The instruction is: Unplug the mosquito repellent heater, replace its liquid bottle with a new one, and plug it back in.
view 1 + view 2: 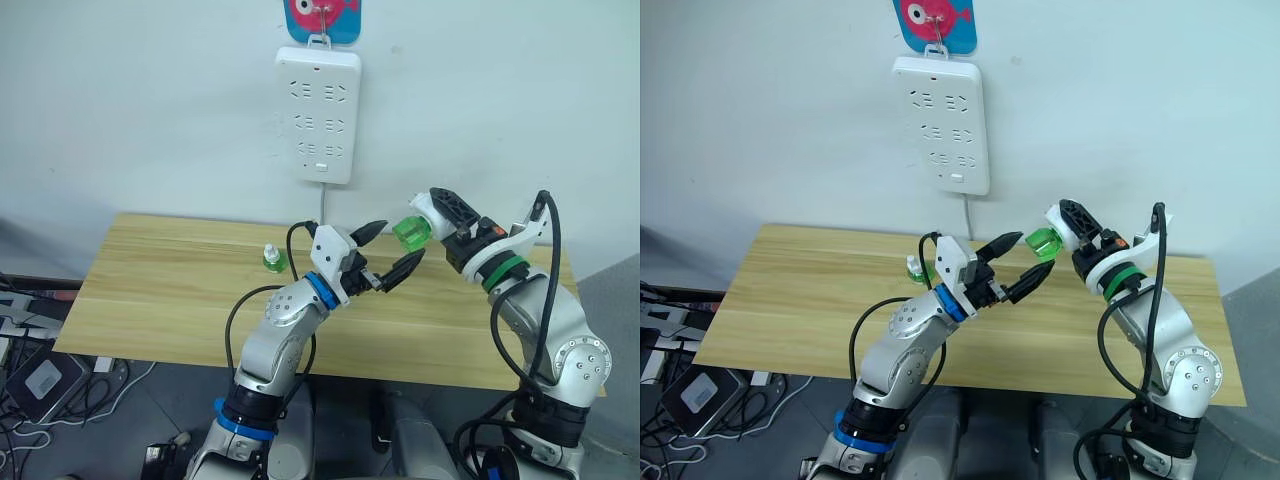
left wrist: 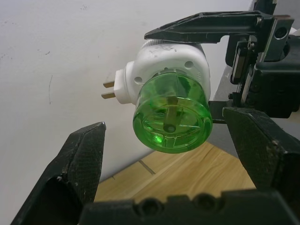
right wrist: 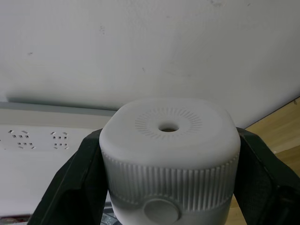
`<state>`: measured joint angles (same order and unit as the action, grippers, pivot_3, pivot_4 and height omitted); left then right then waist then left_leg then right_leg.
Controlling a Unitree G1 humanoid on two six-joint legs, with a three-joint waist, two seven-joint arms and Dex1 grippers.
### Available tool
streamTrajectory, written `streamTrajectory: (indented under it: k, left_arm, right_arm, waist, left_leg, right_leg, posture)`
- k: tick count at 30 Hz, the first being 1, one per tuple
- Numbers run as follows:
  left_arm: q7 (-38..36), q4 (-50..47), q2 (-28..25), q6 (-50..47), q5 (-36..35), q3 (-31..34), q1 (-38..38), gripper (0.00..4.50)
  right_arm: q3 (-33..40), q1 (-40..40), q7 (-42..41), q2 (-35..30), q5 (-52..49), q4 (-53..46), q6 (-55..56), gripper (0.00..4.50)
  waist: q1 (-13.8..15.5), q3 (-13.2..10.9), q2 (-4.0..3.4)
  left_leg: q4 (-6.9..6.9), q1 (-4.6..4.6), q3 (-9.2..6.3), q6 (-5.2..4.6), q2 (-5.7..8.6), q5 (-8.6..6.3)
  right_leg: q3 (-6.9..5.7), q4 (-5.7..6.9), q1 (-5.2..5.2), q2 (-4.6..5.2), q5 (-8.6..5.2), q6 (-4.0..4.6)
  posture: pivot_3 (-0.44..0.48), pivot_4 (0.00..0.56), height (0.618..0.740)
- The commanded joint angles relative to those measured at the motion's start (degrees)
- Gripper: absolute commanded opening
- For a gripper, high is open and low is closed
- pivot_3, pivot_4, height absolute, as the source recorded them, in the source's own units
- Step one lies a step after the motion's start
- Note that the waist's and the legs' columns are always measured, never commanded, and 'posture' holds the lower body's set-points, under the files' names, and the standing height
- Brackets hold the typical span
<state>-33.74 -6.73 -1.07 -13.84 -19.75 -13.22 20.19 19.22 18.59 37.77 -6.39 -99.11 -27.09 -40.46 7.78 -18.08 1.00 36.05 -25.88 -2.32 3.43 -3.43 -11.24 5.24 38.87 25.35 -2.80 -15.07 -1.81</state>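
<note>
Right wrist view: my right tool (image 1: 440, 212) is clamped on the small white rounded plastic mosquito repellent heater (image 3: 168, 164), one black finger on each side of its ribbed body, round vent hole facing the camera; heater is off the wall and held in the air above the pale wooden counter (image 1: 160, 290), near its far edge; a translucent green liquid bottle (image 1: 410, 232) is seated in the heater's underside and points toward my left tool (image 1: 390, 250); left wrist view shows the bottle's round base (image 2: 171, 115) head-on, two metal prongs (image 2: 108, 89) sticking out sideways from the white body; left tool's fingers are spread apart, one to each side of the green bottle, nothing touching them that I can see; a second small bottle with green base and white cap (image 1: 270, 258) stands upright on the counter, left of the left tool; long white power strip (image 1: 318, 115) hangs on the wall above the counter, its cable dropping behind the far edge.
</note>
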Motion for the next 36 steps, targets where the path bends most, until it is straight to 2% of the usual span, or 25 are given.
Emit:
streamTrajectory:
  k: [1,4,10,12,23,27,31,36]
  left_arm:
    - [-0.30,-0.57,1.26,1.85,0.01,-0.66,1.11,4.48]
    - [-0.02,-0.18,1.51,2.15,0.26,-0.57,1.52,4.48]
    - [0.82,0.28,1.54,1.97,0.92,-0.44,1.17,2.68]
    - [0.91,0.23,1.63,1.91,0.91,-0.47,1.19,2.25]
    - [0.61,0.62,1.46,1.64,0.57,-0.03,1.95,2.25]
    - [0.07,0.39,0.95,1.39,0.22,0.28,1.90,2.25]
    - [-1.27,0.02,0.01,1.02,-0.25,0.00,1.67,2.25]
    - [-6.18,-0.24,-3.03,0.70,-1.45,-0.41,1.71,2.25]
  right_arm:
    - [-1.90,-0.74,-0.41,-1.80,-2.60,-3.69,2.72,3.09]
    - [-3.34,-1.18,-0.36,-3.09,-3.16,-4.01,4.62,3.09]
    - [-5.36,-1.51,-0.16,-4.75,-3.43,-4.49,7.69,3.09]
    - [-6.06,-1.59,-0.27,-5.40,-3.60,-4.69,8.21,3.09]
    - [-8.28,-2.50,-1.08,-8.45,-5.19,-5.58,9.96,3.09]
    - [-8.85,-3.22,-2.46,-10.41,-6.97,-5.48,9.34,4.44]
    - [-8.64,-4.91,-4.74,-15.16,-10.87,-4.67,7.03,4.50]
    - [-6.13,-6.05,-12.36,-23.41,-13.89,0.66,-1.03,4.50]
  waist:
    - [-0.03,0.00,0.00]
    - [-0.02,0.00,0.00]
    - [-0.01,0.00,0.00]
    - [-0.02,0.00,0.00]
    - [0.01,0.00,0.00]
    - [0.03,0.00,0.00]
    - [0.09,0.00,0.01]
    - [0.14,-0.01,0.01]
  left_leg:
    - [0.00,0.00,0.00,0.00,0.00,0.00]
    - [-0.01,0.00,0.00,0.00,-0.01,0.00]
    - [0.01,0.00,0.00,0.00,0.00,0.00]
    - [0.01,0.01,0.00,0.00,0.00,0.00]
    - [0.01,0.00,0.00,0.00,0.00,0.00]
    - [0.01,0.01,0.00,0.00,-0.01,0.00]
    - [0.02,0.01,-0.01,0.00,0.00,0.00]
    - [0.05,0.03,0.01,0.00,0.02,0.00]
  right_leg:
    - [0.01,0.00,0.00,0.00,0.00,0.00]
    - [0.00,0.00,0.00,0.00,0.00,0.00]
    - [0.01,0.01,0.00,0.00,0.00,0.00]
    - [0.02,0.01,0.00,0.00,0.00,0.00]
    - [0.02,0.01,-0.01,0.00,0.00,0.00]
    - [0.02,0.02,-0.01,0.01,0.00,0.00]
    - [0.02,0.03,-0.02,0.01,0.00,0.00]
    - [0.05,0.04,-0.04,0.04,0.00,0.00]
  posture:
    - [0.340,0.299,0.740]
    - [0.339,0.300,0.740]
    - [0.338,0.301,0.740]
    - [0.336,0.301,0.740]
    - [0.346,0.307,0.740]
    - [0.348,0.308,0.740]
    - [0.345,0.307,0.740]
    - [0.342,0.310,0.740]
